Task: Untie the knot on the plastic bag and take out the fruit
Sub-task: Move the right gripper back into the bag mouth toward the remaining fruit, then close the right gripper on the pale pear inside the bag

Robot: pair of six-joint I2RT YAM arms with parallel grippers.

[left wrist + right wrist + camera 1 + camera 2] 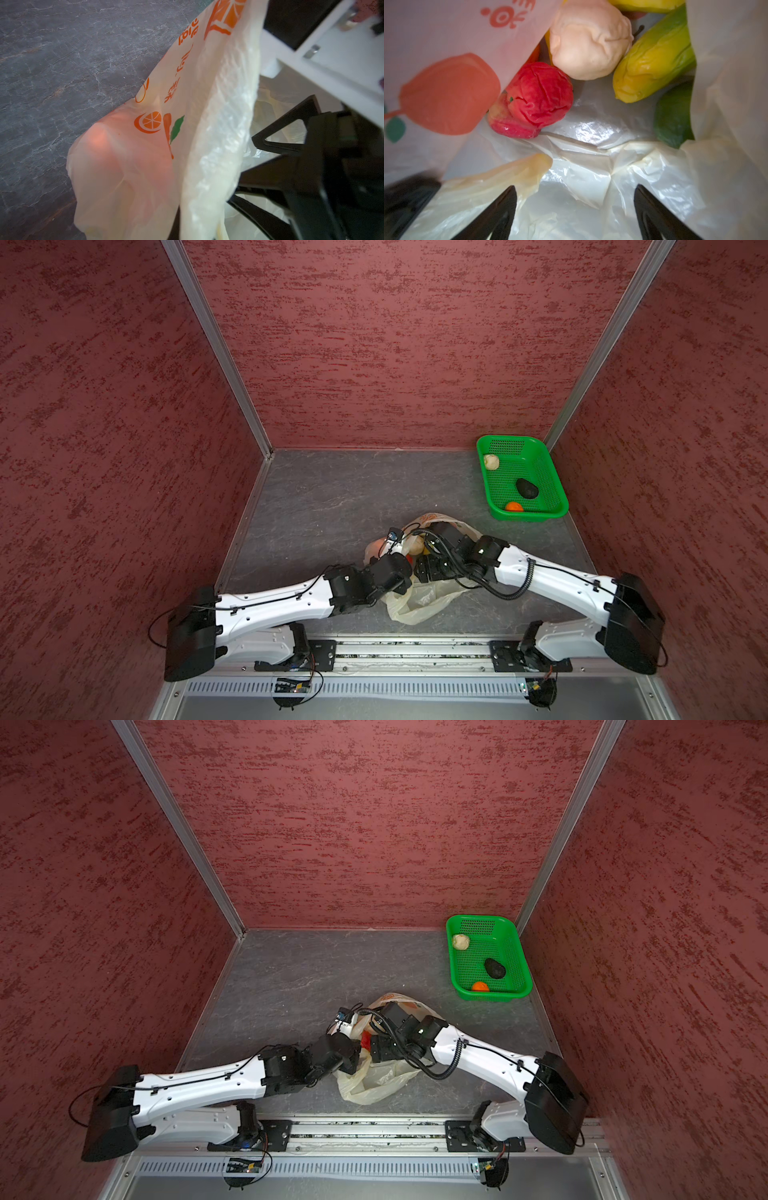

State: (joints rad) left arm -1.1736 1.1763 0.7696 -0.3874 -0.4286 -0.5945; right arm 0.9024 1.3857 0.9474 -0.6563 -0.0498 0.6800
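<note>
Leftward, the left claw (236, 182) is clamped shut on the bag's (415, 601) raised wall, mid-table; the right claw (575, 188) gapes wide inside the bag, empty, short of apple (537, 95) and mango (652, 68); far right, the basket (530, 515) holds three fruit (527, 488).

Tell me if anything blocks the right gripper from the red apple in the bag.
Nothing visible does. The open right gripper is inside the bag; only crinkled bag floor lies between it and the red apple.
</note>
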